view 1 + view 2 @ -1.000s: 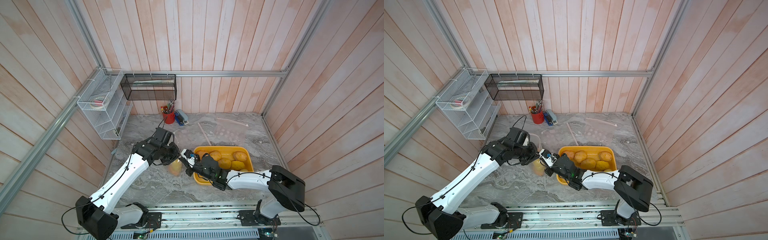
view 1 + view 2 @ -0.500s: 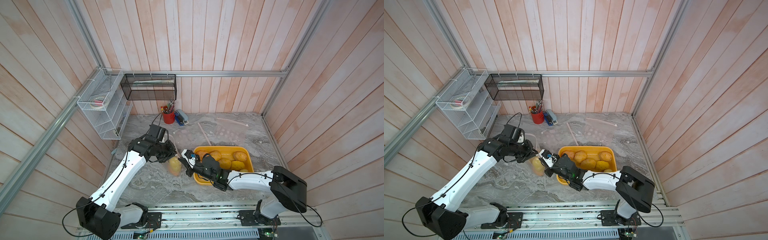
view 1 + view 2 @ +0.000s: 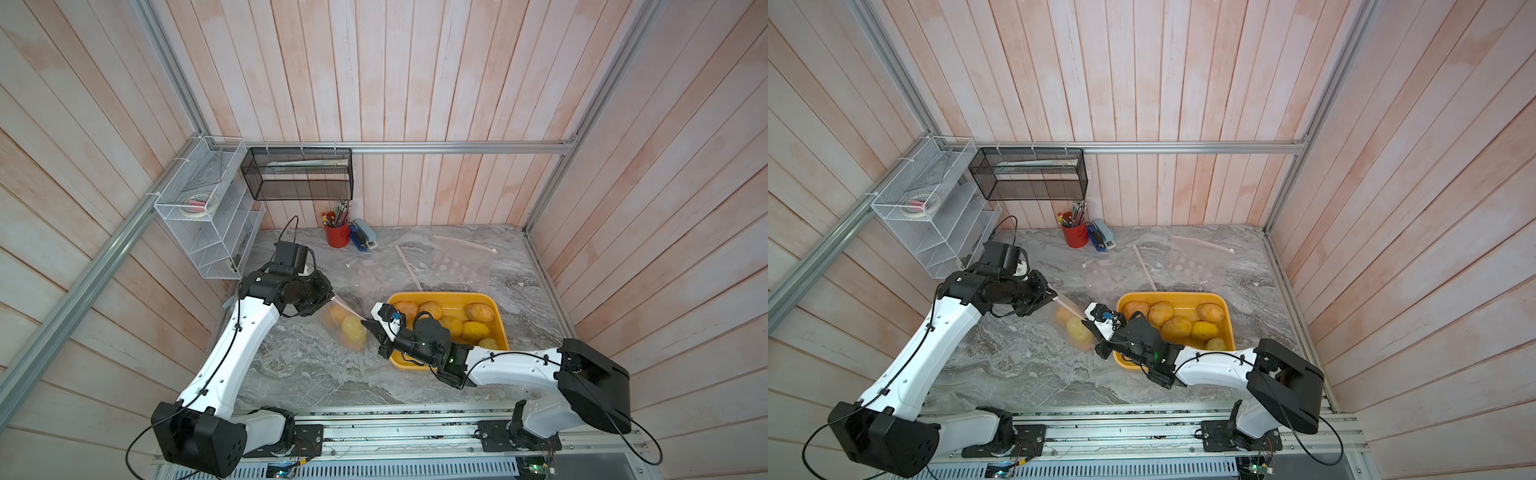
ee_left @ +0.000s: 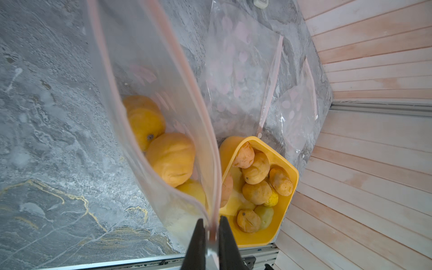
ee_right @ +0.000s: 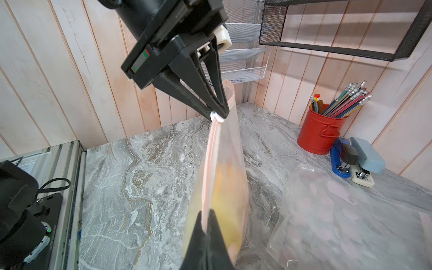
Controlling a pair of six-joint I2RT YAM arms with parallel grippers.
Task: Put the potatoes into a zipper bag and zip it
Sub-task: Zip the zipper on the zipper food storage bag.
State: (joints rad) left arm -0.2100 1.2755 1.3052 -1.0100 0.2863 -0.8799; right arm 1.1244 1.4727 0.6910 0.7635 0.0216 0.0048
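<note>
- The left claw [image 5: 218,115] is pinched almost shut on one end of the zipper bag's [image 5: 224,168] pink zip strip. A small white slider shows between its tips.
- The right claw [image 5: 205,222] is clamped fully shut on the same strip farther along. The bag hangs stretched between the two claws, its lower part reaching down toward the table [image 3: 316,374].
- In the left wrist view the two sides of the strip meet at the left claw and spread apart away from it, leaving the mouth open.
- Several potatoes [image 4: 170,159], yellow-orange, lie in the bottom of the bag, touching one another.
- The other potatoes [image 3: 480,311] sit in the yellow tray [image 3: 449,294], which stands just beside the bag on the right arm's side.
- Flat spare bags [image 3: 457,266] lie on the table behind the tray.
- A red cup [image 3: 336,237] of pencils and staplers [image 3: 365,235] stand by the back wall.
</note>
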